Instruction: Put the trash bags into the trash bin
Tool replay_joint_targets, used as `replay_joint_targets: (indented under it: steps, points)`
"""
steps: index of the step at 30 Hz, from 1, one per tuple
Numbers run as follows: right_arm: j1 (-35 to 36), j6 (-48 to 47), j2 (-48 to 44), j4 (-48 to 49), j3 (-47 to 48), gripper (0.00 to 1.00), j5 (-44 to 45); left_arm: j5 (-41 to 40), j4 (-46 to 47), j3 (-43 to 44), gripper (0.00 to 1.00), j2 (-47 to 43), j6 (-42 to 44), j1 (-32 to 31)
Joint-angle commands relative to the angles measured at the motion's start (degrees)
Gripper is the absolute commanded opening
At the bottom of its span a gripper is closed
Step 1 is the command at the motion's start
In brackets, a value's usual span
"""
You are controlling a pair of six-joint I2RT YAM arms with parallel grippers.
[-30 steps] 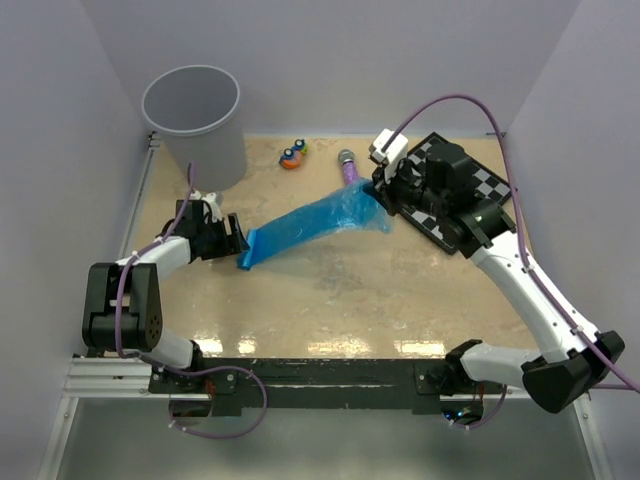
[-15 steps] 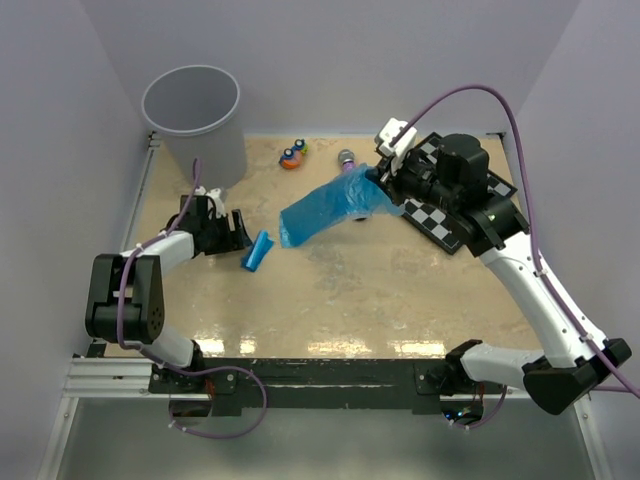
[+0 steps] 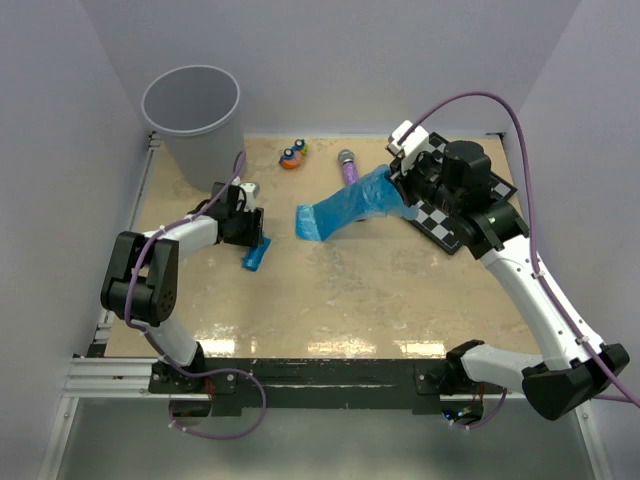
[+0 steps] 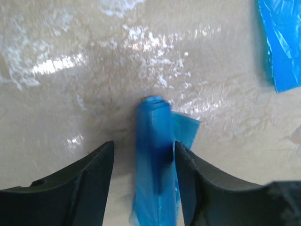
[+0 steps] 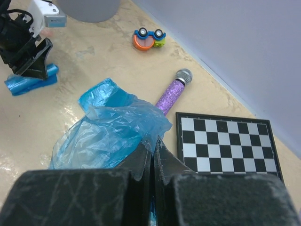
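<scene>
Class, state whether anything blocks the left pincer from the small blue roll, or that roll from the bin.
Nothing visible. The open left pincer straddles the roll; no loose object lies between roll and trash bin.

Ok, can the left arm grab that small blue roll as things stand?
Probably yes: the left gripper is open, the roll lying between its fingers on the table; the blue sheet is well aside.

Bright even light from above, white glare on the glossy tabletop (image 3: pixel 330 347), soft faint shadows, left wrist view slightly blurred, right gripper (image 5: pixel 153 153) fingers dark and out of focus.
</scene>
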Motion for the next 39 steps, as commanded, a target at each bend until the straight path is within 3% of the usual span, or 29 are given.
replay_joint_targets:
  steps: [1, 6, 9, 17, 24, 31, 35, 39]
  points:
    - [-1.09, 1.21, -3.19, 3.28, -1.36, 0.0, 1.53, -2.08, -4.82, 3.15, 0.55, 4.15, 6.5, 0.15]
    - [-1.7, 0.94, -4.24, 3.98, -2.68, 0.0, 2.41, -4.26, -10.52, 6.66, 0.21, 6.25, 12.48, 0.32]
    - [-1.7, 0.68, -4.6, 4.24, -3.29, 0.0, 2.85, -6.29, -11.41, 6.84, 0.08, 4.6, 14.68, 3.65]
    - [-1.88, 1.12, -4.77, 6.53, -5.14, 0.0, 3.11, -11.56, -7.2, 12.45, 0.0, 1.51, 26.19, 19.99]
    - [-1.97, 1.65, -4.07, 7.67, -5.93, 0.0, 1.18, -14.9, -2.18, 17.2, 0.0, 7.3, 30.6, 23.17]
    - [-1.97, -0.02, -3.81, 5.83, -5.14, 0.0, 0.13, -13.94, -2.97, 19.06, 0.13, 11.18, 26.2, 23.97]
    - [-1.97, -0.98, -3.98, 5.22, -4.79, 0.0, -0.22, -14.99, -1.04, 15.99, 0.4, 8.47, 26.46, 24.05]
    - [-2.05, -3.62, -4.07, 3.28, -3.82, 0.0, -3.65, -12.62, 4.05, 10.72, 0.61, -4.17, 25.85, 24.14]
